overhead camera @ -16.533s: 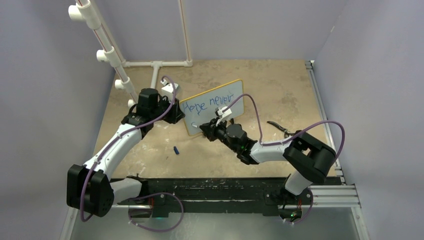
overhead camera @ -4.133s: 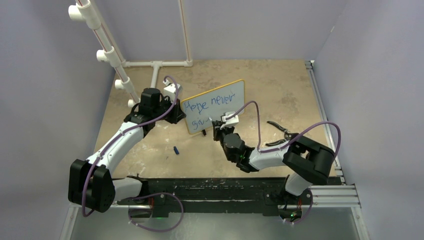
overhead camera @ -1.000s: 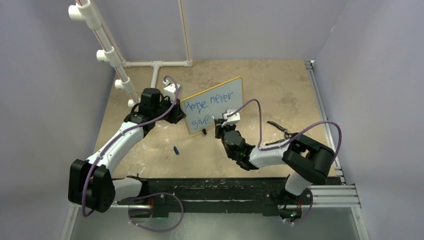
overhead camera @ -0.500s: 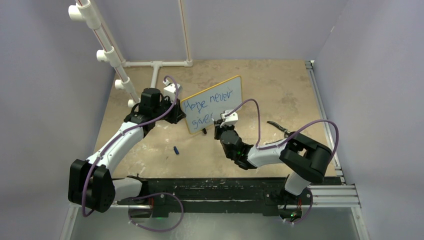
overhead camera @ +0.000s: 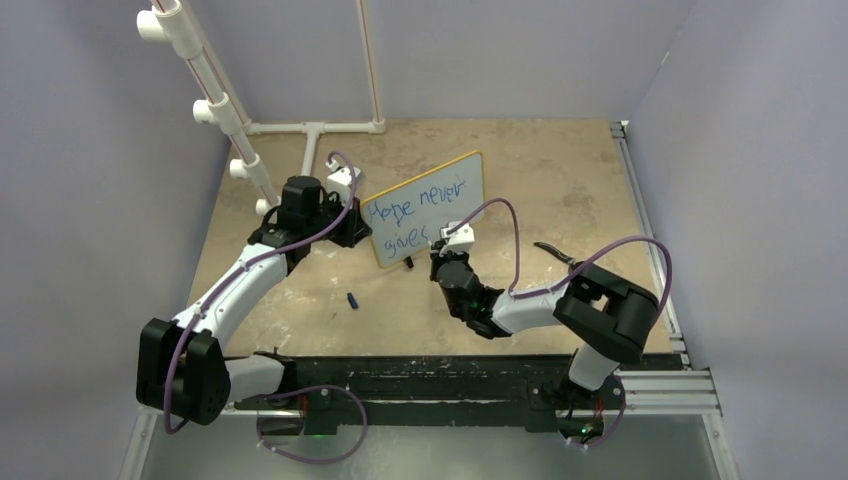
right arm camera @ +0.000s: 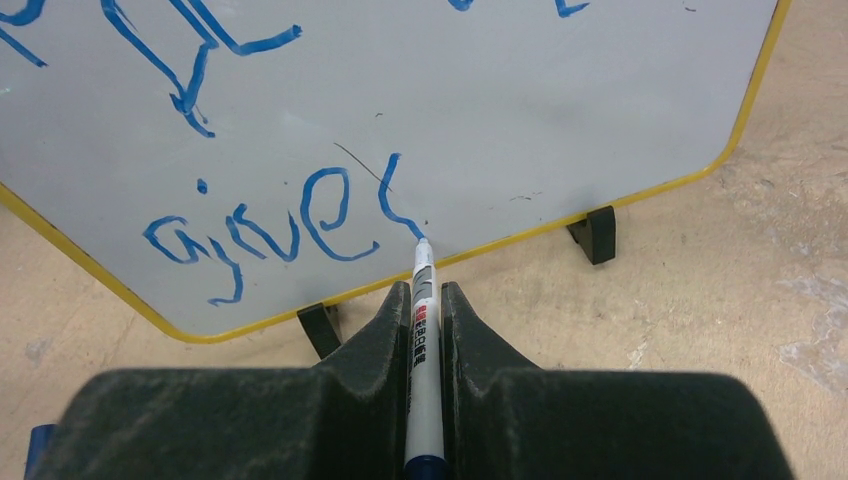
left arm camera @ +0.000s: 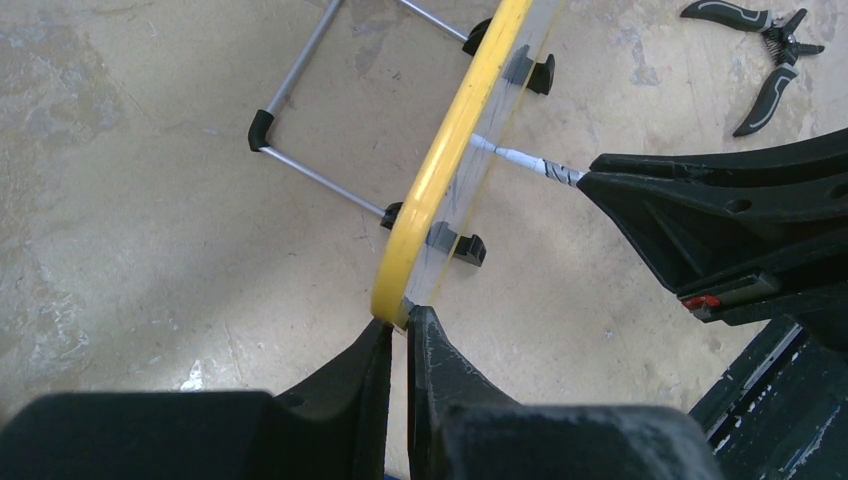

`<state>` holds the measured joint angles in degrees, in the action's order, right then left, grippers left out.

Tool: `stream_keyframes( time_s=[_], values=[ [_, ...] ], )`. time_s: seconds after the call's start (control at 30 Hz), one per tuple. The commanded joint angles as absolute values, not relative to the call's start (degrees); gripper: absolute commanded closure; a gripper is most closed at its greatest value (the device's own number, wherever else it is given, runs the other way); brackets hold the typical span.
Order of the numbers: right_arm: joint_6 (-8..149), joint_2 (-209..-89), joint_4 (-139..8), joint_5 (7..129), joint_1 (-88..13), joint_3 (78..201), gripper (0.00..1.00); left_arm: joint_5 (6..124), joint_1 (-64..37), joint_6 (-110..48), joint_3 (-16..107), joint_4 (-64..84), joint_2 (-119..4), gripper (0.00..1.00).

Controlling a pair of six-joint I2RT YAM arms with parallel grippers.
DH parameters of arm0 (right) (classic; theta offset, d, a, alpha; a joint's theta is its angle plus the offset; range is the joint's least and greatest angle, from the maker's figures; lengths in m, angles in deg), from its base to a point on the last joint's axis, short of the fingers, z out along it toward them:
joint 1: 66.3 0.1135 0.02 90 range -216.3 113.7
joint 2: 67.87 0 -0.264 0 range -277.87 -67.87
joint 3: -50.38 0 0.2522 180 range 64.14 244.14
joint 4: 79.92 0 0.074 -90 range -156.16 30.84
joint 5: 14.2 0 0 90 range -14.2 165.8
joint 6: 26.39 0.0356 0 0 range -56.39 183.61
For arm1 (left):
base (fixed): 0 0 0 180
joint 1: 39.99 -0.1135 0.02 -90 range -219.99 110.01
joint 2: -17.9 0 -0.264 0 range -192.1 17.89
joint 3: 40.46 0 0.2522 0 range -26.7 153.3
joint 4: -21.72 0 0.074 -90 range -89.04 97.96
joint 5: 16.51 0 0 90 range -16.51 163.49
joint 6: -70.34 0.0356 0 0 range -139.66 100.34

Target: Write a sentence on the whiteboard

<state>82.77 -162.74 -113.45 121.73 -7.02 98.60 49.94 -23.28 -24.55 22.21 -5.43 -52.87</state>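
The whiteboard (overhead camera: 455, 185) with its yellow frame stands tilted on the table. On it the sentence (overhead camera: 415, 207) reads "Hope never" in blue, with "give" and a partly drawn "s" (right arm camera: 265, 230) below. My left gripper (overhead camera: 352, 226) is shut on the board's left edge, pinching the yellow frame (left arm camera: 450, 150) between its fingertips (left arm camera: 398, 322). My right gripper (right arm camera: 424, 292) is shut on a white marker (right arm camera: 422, 310). The marker's tip touches the whiteboard (right arm camera: 560, 120) at the end of the last stroke, close to the bottom frame.
Black pliers (overhead camera: 556, 256) lie right of the board, also in the left wrist view (left arm camera: 765, 50). A small blue cap (overhead camera: 352, 299) lies on the table in front. A white pipe frame (overhead camera: 230, 120) stands at the back left. A wire stand (left arm camera: 300, 170) lies behind the board.
The second line has grown from "give" to the start of an "s". My right gripper with the marker has shifted slightly right along the board. The left arm holds still.
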Motion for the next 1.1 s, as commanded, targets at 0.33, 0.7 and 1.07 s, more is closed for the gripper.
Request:
stream_keyframes(
  time_s=[0.33,0.7,1.07],
  values=[
    [81.63,-163.82,-118.56,116.62,-7.24,99.56,1.0,49.69,-22.86,-23.76,22.57,-5.32,-52.13,1.0],
    [82.96,-157.89,-114.34,119.0,-7.24,97.26,1.0,49.76,-22.86,-23.71,22.45,-5.4,-52.03,1.0],
    [81.93,-150.8,-116.95,110.61,-15.89,94.2,1.0,49.85,-22.86,-23.72,22.49,-5.4,-52.15,1.0]
  ],
)
